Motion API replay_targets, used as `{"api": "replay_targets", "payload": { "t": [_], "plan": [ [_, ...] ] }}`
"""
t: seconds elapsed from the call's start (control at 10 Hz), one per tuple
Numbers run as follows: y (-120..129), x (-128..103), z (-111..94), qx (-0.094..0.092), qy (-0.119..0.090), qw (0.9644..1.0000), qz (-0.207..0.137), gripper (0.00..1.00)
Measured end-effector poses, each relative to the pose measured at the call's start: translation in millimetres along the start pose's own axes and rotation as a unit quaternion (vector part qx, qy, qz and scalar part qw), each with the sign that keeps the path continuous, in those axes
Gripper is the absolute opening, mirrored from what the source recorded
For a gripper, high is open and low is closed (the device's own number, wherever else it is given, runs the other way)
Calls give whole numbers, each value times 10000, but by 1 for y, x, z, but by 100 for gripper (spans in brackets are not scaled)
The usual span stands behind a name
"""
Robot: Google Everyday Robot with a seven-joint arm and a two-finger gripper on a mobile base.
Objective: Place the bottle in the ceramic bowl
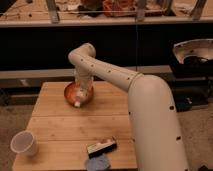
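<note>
A reddish-brown ceramic bowl (71,95) stands on the far part of the wooden table (60,122). A pale bottle (80,96) with a white cap at its lower end lies tilted inside the bowl, the cap over the front rim. My gripper (83,80) hangs at the end of the white arm, straight above the bowl and right at the bottle's upper end. The arm hides where the gripper meets the bottle.
A white cup (24,143) stands at the table's front left corner. A black and white flat object (101,147) and a blue cloth-like thing (98,162) lie at the front edge. A dark shelf runs behind the table. My white arm covers the table's right side.
</note>
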Motion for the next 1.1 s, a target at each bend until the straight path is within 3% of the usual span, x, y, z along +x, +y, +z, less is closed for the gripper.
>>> {"api": "replay_targets", "payload": {
  "t": [0.2,0.6,0.9,1.1],
  "plan": [
    [-1,1,0,17,5,10000,-15,40],
    [-2,3,1,43,18,10000,-33,44],
    [-3,4,1,70,27,10000,-52,57],
    [-4,5,2,85,34,9999,-62,58]
  ]
}}
